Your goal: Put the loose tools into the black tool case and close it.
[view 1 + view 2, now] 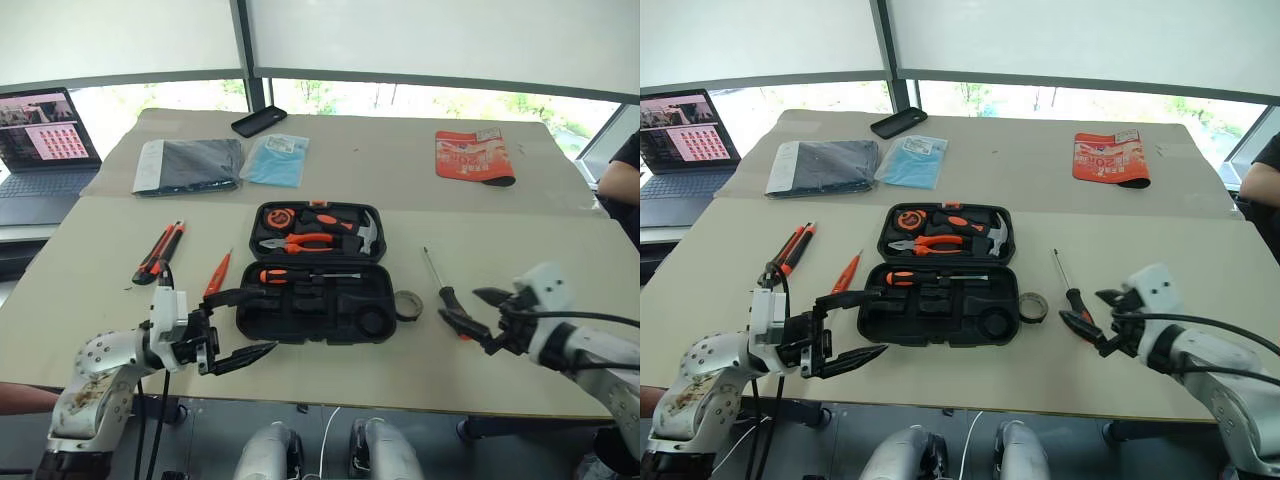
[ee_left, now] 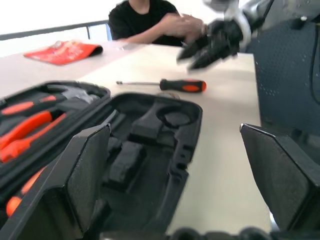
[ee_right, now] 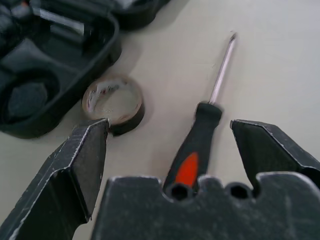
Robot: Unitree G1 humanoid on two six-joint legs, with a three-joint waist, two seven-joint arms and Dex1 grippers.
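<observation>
Table: two beige tables [image 1: 90, 290] pushed together by the windows, laptop [image 1: 45, 140] off at 10 o'clock.
Case: black tool case [image 1: 315, 300] lying open mid-table, lid half at 12 with the pliers [image 1: 300, 242] and hammer [image 1: 366, 232] in it, one screwdriver [image 1: 300, 275] already in the near half.
Left claw: left gripper [image 1: 240, 327] is wide open and empty, hovering right at the case's near-left corner, roughly 8 o'clock from it.
Right claw: right gripper [image 3: 170, 165] also spread wide, nothing in it, sitting over the handle of the loose screwdriver [image 3: 200, 135] at 4 o'clock from the case.
Tape: small tape roll [image 3: 114, 104] touching the case's right edge, just beside that screwdriver.
Other loose stuff: utility knife [image 1: 158, 252] and little orange tester screwdriver [image 1: 217, 274] at 9 o'clock of the case, beyond the left claw.
</observation>
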